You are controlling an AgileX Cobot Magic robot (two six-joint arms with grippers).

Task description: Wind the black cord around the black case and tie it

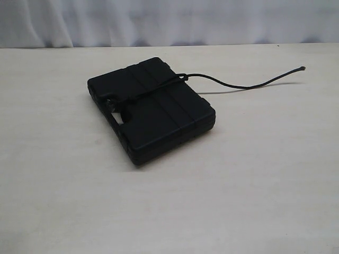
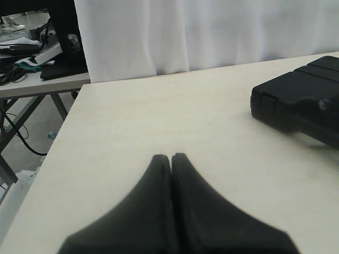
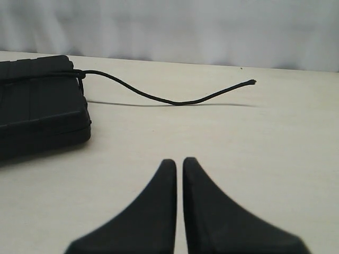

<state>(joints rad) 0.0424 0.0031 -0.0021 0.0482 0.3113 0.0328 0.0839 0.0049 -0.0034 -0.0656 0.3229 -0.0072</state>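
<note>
Just off the middle of the pale table (image 1: 238, 201), toward ten o'clock, the black case (image 1: 153, 108) lies flat with the black cord (image 1: 241, 87) crossing its lid, a loose tail trailing toward two o'clock. Left gripper (image 2: 170, 157) and right gripper (image 3: 179, 163) hover apart from it, fingers pressed together, holding nothing.

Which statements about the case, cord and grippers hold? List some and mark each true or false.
The black cord runs across the lid of the black case. True.
The cord's free end trails off the case over the table. True.
The right gripper holds that free end. False: it is shut on nothing, apart from the cord.
The left gripper stands open. False: its jaws are shut.
The case stands on edge. False: it lies flat.
</note>
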